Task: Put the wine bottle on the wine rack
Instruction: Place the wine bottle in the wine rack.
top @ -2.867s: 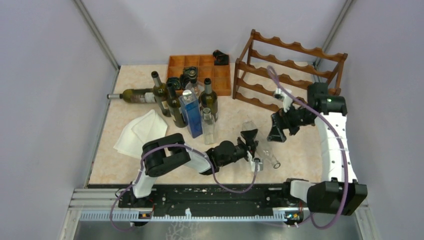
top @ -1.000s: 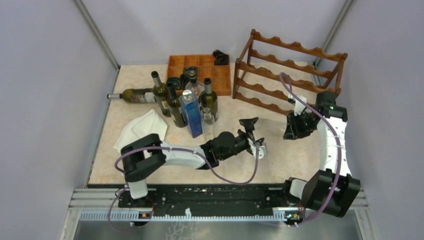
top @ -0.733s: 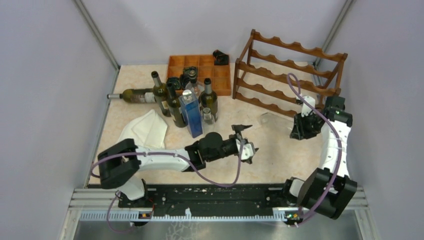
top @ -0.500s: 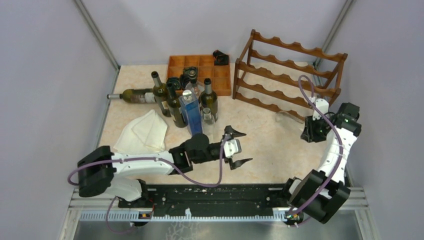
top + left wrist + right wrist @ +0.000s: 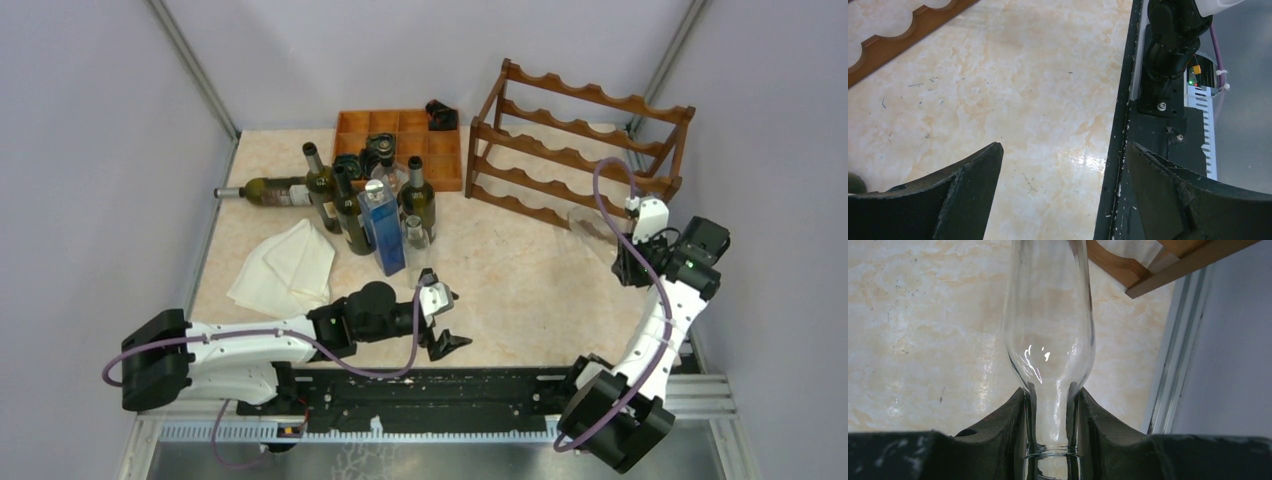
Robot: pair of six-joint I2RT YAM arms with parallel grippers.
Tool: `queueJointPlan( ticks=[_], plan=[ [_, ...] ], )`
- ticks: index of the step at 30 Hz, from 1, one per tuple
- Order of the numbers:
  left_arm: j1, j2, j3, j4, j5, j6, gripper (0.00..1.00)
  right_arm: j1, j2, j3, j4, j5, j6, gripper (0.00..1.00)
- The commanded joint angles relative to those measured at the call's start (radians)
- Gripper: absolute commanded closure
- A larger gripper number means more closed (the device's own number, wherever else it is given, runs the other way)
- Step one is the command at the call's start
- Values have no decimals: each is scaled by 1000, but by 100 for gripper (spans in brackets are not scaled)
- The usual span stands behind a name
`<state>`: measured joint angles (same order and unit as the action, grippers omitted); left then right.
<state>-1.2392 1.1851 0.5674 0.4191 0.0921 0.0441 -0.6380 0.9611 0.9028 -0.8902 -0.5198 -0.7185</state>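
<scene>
Right gripper (image 5: 1050, 407) pinches the neck of a clear glass bottle (image 5: 1048, 325), one finger pressed against each side just below the shoulder. In the top view this bottle (image 5: 590, 224) hangs off the table, its body reaching from the right gripper (image 5: 630, 255) toward the right end of the wine rack (image 5: 560, 150), close to the lowest front rail. Whether glass touches wood I cannot tell. The wrist view shows a corner of the rack (image 5: 1148, 265) just beyond the bottle.

Left of the rack lies a flat wooden tray (image 5: 398, 124) with compartments. A black object (image 5: 441, 113) sits in its far right compartment, and dark round items (image 5: 374, 156) fill the front left ones; what they are is unclear.

Near the tray stand several dark green bottles (image 5: 347, 207), a blue square bottle (image 5: 383, 228) and a small clear bottle (image 5: 417, 237). One green bottle (image 5: 272, 190) lies on its side. A white cloth (image 5: 285, 264) rests on the table (image 5: 500, 290).

The right arm rises from its base, bends at an elbow out over the near edge, and reaches back toward the rack. The left arm stretches low along the near edge, its gripper (image 5: 443, 320) spread wide and holding nothing above bare table; the wrist view shows the left gripper (image 5: 1063, 150) with its fingers far apart.
</scene>
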Motion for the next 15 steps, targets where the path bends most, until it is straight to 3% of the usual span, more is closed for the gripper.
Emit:
queueJointPlan(
  ticks=[1, 15],
  plan=[
    [-2, -42, -18, -6, -21, -42, 1, -27, -42, 19, 114, -8, 30, 100],
    [-2, -91, -65, 11, -29, -43, 1, -29, -96, -113, 292, 84, 144, 100]
  ],
)
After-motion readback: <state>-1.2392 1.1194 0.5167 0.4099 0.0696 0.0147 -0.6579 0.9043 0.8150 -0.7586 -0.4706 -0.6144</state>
